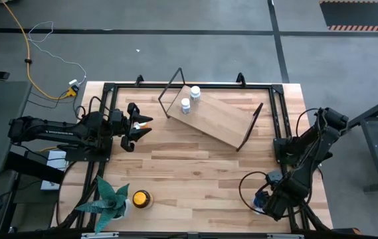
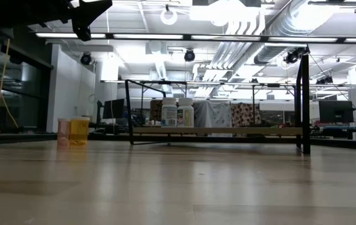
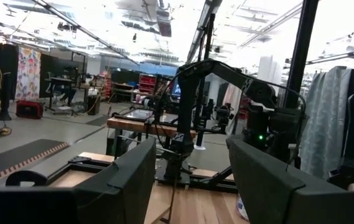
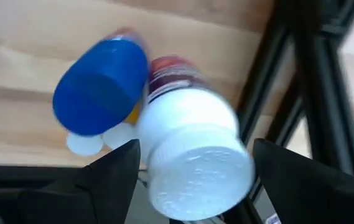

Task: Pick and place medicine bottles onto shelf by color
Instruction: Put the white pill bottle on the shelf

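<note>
The shelf (image 1: 216, 114) lies slantwise at the table's far middle. Two white bottles (image 1: 190, 99) stand on its left end and also show in the low view (image 2: 178, 113). An amber bottle with a yellow cap (image 1: 141, 198) stands near the near edge. My right gripper (image 1: 266, 201) is open at the near right corner, its fingers on either side of a white bottle's cap (image 4: 200, 171). A blue bottle (image 4: 102, 79) sits right beside that bottle. My left gripper (image 1: 142, 126) is open and high over the table's left side, holding nothing. My right gripper comes from above with its fingers (image 4: 116, 167) close on either side of the white bottle's capped end (image 4: 200, 171). Whether the fingers touch it, I cannot tell.
A green plant (image 1: 107, 201) stands at the near left, next to the amber bottle. Dark frame bars (image 4: 301, 81) run close beside the right gripper at the table's right edge. Two orange and pink containers (image 2: 72, 132) show far left in the low view. The table's middle is bare wood (image 1: 195, 169).
</note>
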